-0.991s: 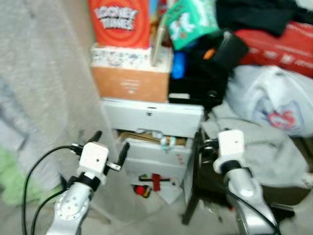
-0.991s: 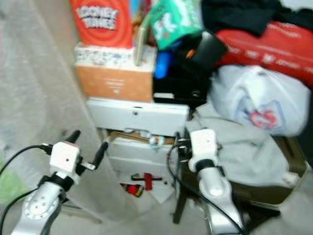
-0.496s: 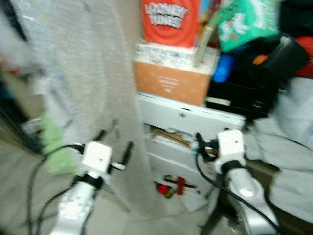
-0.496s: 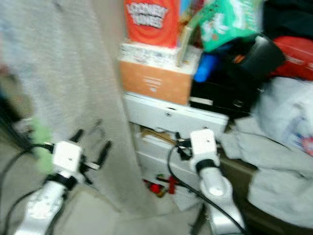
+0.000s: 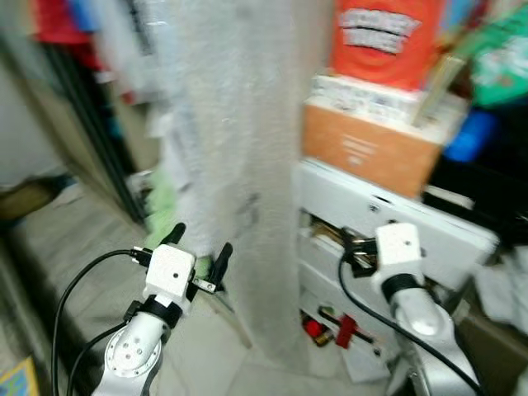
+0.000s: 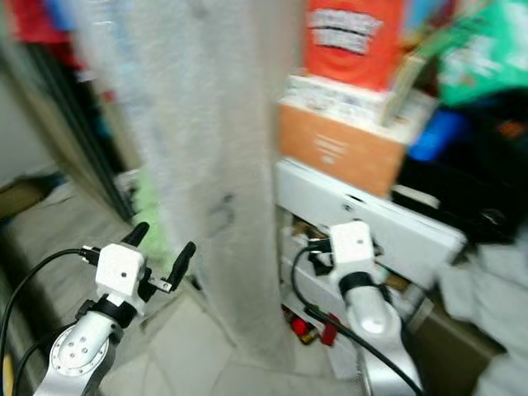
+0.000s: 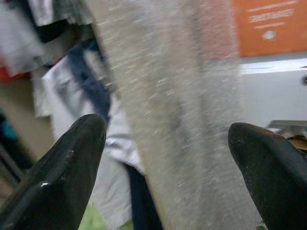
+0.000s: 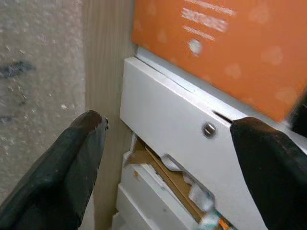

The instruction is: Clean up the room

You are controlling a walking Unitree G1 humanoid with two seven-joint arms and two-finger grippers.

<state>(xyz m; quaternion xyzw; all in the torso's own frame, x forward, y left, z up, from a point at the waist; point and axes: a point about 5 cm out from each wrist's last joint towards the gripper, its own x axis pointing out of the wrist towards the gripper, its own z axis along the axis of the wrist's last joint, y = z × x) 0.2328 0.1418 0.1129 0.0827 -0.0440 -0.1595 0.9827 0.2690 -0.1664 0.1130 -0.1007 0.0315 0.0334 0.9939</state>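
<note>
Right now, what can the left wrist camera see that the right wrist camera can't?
Left wrist view: blurry white and dark blue clothes hanging beside the bubble wrap.

Right wrist view: a small round screw on the white drawer front, and brown cardboard poking out of the gap under it.

Both: the bubble wrap, the orange box and the white front beneath it. Each view looks between its own open fingers, left claw and right claw.

An orange box [image 5: 375,153] sits on a white drawer unit [image 5: 388,219].
</note>
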